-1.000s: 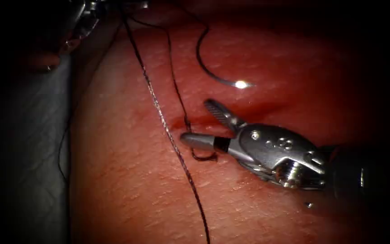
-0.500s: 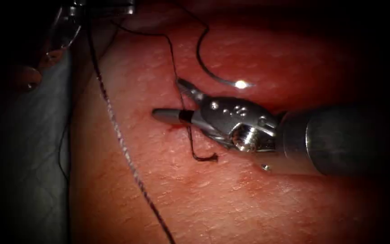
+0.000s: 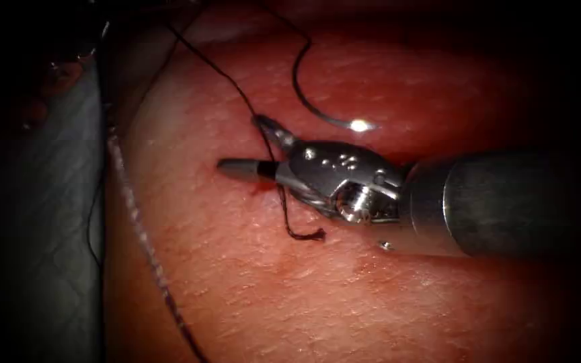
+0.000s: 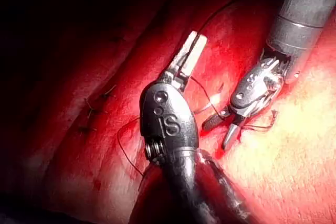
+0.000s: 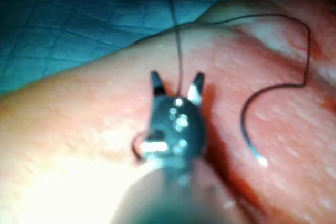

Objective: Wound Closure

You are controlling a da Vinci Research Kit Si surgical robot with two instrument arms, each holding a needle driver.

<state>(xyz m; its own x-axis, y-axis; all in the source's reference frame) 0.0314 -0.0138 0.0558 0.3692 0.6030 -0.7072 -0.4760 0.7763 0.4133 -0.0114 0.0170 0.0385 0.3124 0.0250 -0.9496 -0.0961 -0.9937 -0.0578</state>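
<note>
steel needle [image 3: 317, 111] free beside open right pincer [image 3: 245, 144]

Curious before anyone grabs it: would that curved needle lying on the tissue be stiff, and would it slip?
The needle probably stays stiff: it keeps a clean arc lying free on the tissue. Its glinting, smooth surface suggests it may slip. The attached thread sags in loose curves, so it is likely floppy.

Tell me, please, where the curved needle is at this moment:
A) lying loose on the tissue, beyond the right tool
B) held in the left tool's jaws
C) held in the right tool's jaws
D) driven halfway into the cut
A: the needle lies free on the tissue, while the right tool has open jaws straddling the thread, not the needle.
</note>
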